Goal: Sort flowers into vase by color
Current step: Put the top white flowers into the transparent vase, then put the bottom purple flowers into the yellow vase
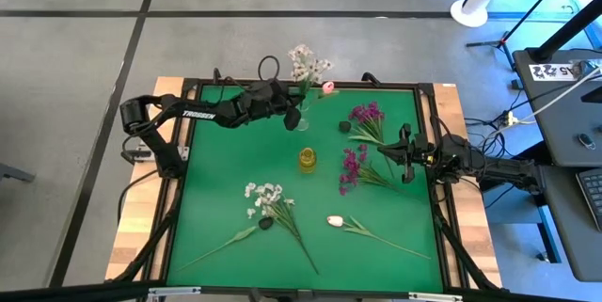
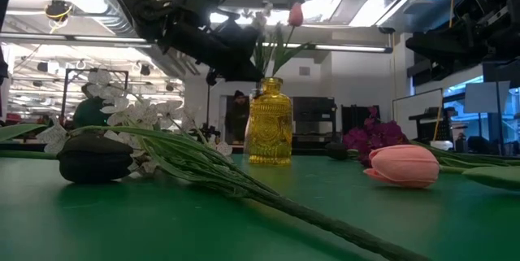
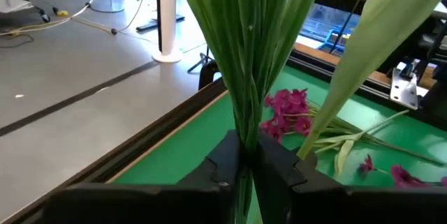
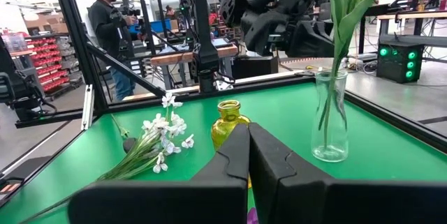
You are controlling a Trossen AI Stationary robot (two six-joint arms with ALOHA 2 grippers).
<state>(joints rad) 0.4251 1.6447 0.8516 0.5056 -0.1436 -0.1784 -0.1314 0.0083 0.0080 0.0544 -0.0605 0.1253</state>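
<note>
A clear glass vase point(image 1: 301, 120) point(image 4: 330, 123) stands near the table's far edge. In it stand a white spray point(image 1: 303, 57) and a pink bud point(image 1: 327, 87) point(image 2: 295, 15) on green stems. My left gripper point(image 1: 293, 111) point(image 3: 246, 161) is above the vase mouth, shut on those stems. A small yellow vase point(image 1: 308, 159) point(image 2: 270, 123) stands mid-table. Lying flat are two magenta clusters point(image 1: 367, 116) point(image 1: 353, 168), white sprays point(image 1: 266, 197) point(image 4: 164, 137) and a pink tulip point(image 1: 336, 220) point(image 2: 404, 165). My right gripper point(image 1: 405, 155) point(image 4: 249, 140) is shut and empty beside the magenta flowers. My left gripper pinches a bundle of green stems and leaves point(image 3: 244, 123) between its two fingers point(image 3: 279, 161), partway up, above the vase mouth. The fingers come level from the table's left and lie across the stems. The stems stand nearly upright, with their lower ends in the clear vase point(image 4: 327, 105).
The green mat has a raised dark frame point(image 1: 428, 86) all round. Black tulips lie among the other lying flowers point(image 1: 266, 224) point(image 1: 344, 126) point(image 2: 93, 159). A person point(image 4: 112, 28) stands beyond the table. The mat's near left corner point(image 1: 202, 236) has the end of a green stem in it.
</note>
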